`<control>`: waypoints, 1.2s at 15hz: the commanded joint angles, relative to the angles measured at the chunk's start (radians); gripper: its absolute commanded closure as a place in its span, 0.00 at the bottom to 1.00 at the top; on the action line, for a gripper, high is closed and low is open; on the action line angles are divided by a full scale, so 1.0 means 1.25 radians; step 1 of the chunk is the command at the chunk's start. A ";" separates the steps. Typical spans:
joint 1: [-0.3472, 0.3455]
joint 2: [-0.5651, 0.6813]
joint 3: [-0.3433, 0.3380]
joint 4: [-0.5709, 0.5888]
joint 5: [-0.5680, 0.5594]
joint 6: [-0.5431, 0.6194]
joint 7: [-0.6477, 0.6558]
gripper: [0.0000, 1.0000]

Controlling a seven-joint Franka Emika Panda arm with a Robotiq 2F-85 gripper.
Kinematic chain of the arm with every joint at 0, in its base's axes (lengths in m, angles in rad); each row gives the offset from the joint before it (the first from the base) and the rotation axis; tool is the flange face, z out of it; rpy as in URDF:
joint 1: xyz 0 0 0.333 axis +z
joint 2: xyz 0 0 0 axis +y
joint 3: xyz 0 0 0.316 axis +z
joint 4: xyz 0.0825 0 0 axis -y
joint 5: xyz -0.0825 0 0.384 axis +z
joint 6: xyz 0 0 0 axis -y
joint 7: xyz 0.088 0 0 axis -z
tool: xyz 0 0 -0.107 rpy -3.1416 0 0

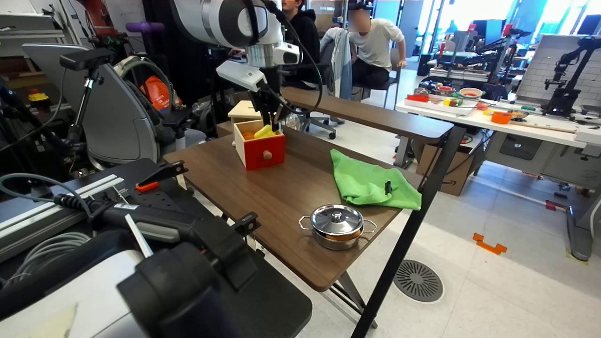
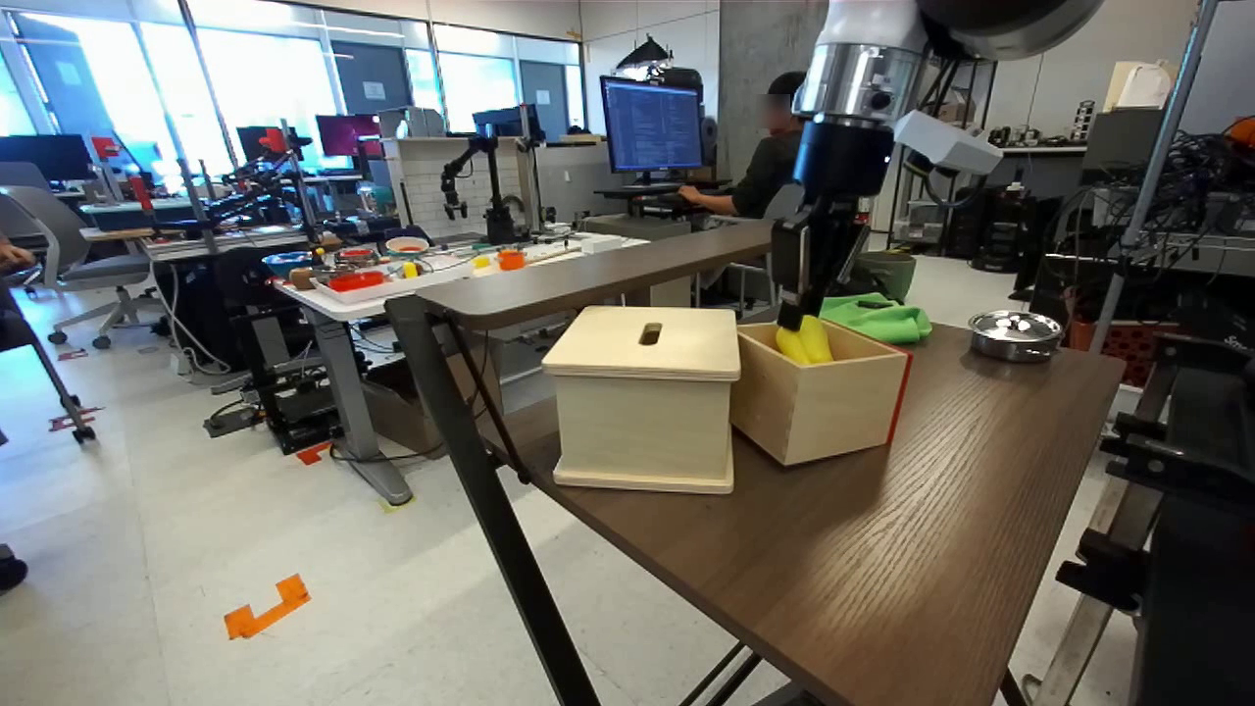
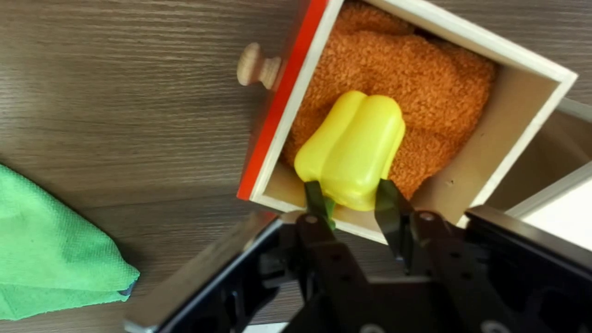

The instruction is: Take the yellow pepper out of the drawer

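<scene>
Your coming move turns on how the yellow pepper (image 3: 354, 145) lies off the fingertips (image 3: 388, 199): in the wrist view its body reaches out ahead of them, while only its near end sits back between the two. The pepper is inside the drawer (image 3: 506, 106), on an orange towel (image 3: 416, 88), and its long axis runs away from your gripper (image 3: 349, 185), slanting a little rightward in that view and nearly parallel to the drawer's red front (image 3: 283, 99), which is off to the left of the fingertips. Your grip line therefore crosses the pepper's width rather than its length, which I take to be the right way round. Your jaws stand apart by roughly the breadth of that near end, one on each side; whether they press on it or merely flank it, you cannot tell from these views. The green stem (image 3: 329, 207) shows just inside the fingertip at the left of the wrist view, and the drawer's near wall (image 3: 354, 217) passes under the jaws, so it looks like the thing to clear going up. If this end is all you pinch, expect the fuller body ahead to droop or swivel; opening and moving farther forward along the long axis before you squeeze again, then lifting straight, would likely give you a firmer hold.
</scene>
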 commanded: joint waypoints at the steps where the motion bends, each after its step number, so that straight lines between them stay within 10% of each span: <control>1: -0.023 -0.002 0.023 0.004 0.035 -0.018 -0.047 0.92; 8: -0.061 -0.088 0.057 -0.059 0.083 -0.036 -0.092 0.92; 18: -0.153 -0.170 -0.026 -0.132 0.125 -0.013 -0.100 0.92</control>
